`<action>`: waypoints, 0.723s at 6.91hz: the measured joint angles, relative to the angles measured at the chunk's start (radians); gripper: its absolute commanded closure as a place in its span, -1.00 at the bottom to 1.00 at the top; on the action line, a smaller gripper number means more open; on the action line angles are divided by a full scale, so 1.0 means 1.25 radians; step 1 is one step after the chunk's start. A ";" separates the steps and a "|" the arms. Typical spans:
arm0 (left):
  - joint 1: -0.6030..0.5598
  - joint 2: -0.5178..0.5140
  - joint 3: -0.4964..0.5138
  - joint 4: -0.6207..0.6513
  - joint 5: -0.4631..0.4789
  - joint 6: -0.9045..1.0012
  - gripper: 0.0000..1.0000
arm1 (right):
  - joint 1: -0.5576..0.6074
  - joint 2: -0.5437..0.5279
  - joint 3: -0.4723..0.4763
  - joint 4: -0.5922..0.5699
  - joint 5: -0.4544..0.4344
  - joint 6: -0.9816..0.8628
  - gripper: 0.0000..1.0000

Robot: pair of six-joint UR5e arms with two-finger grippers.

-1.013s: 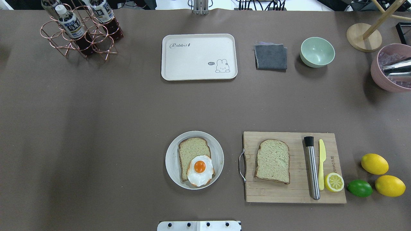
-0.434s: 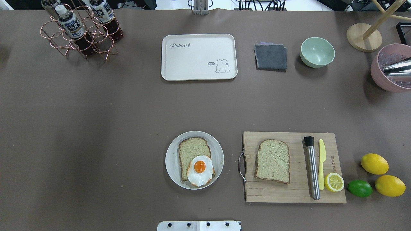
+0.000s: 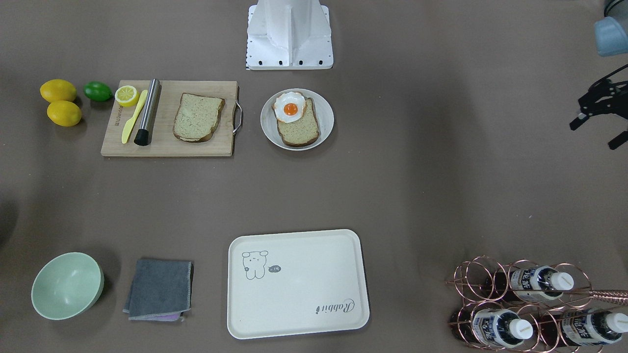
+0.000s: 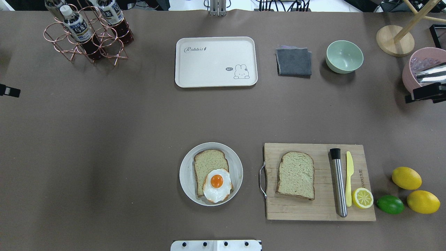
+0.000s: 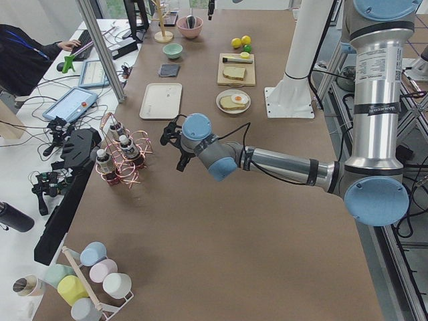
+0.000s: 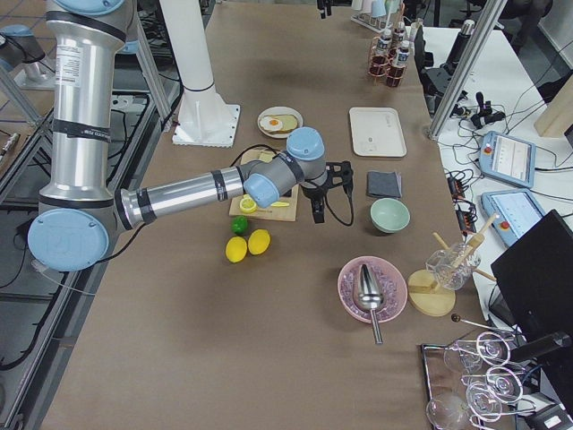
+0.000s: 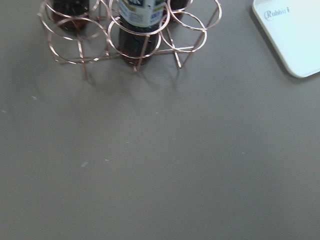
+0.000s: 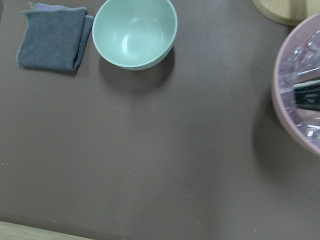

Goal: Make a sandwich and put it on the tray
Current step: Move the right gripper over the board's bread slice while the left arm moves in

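One bread slice (image 4: 210, 163) lies on a round white plate (image 4: 186, 174) with a fried egg (image 4: 217, 184) on its near end. A second bread slice (image 4: 296, 174) lies on the wooden cutting board (image 4: 313, 209). The cream tray (image 4: 216, 62) sits empty at the far middle; its corner shows in the left wrist view (image 7: 295, 35). My left gripper (image 3: 592, 136) hovers open and empty at the table's left edge, near the bottle rack. My right gripper (image 4: 421, 97) hovers open and empty at the right edge, by the pink bowl.
A copper rack of bottles (image 4: 87, 31) stands far left. A grey cloth (image 4: 293, 61), a green bowl (image 4: 344, 56) and a pink bowl with a metal scoop (image 4: 414, 83) sit far right. A steel muddler (image 4: 338, 184), yellow knife (image 4: 349, 177) and half lemon (image 4: 362, 197) lie on the board, the lime and lemons by it.
Both gripper tips have come into the overhead view, the left at the left edge and the right at the right edge. The food, plate, board and tray have not moved.
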 measured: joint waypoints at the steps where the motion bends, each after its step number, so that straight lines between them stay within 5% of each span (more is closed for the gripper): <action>1: 0.097 -0.026 -0.028 -0.021 0.065 -0.147 -0.97 | -0.096 0.002 0.008 0.059 -0.062 0.127 -0.96; 5: 0.401 -0.115 -0.063 -0.021 0.359 -0.397 -0.97 | -0.416 0.030 0.075 0.089 -0.334 0.476 -0.88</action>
